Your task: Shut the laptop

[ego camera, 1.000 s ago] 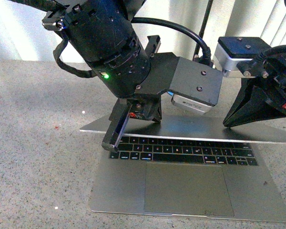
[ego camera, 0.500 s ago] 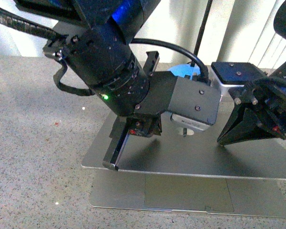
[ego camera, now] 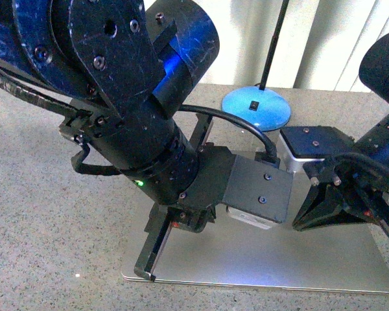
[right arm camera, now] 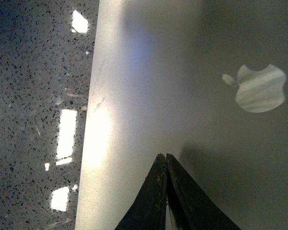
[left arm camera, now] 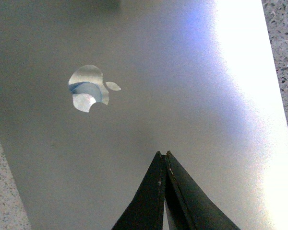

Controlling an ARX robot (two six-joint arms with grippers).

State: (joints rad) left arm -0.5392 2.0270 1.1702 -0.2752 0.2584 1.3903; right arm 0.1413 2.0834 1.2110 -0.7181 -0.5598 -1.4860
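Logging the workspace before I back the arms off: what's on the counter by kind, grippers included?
Laptop, lid down: 1
Blue lamp base: 1
Grippers, both shut: 2 (left gripper, right gripper)
Total: 4

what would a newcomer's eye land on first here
The bulky black left arm fills the front view's upper left, above the slim silver-grey laptop, whose lid is down. The left gripper and right gripper, both shut, point at that lid near its shiny logo. A round blue base sits behind.
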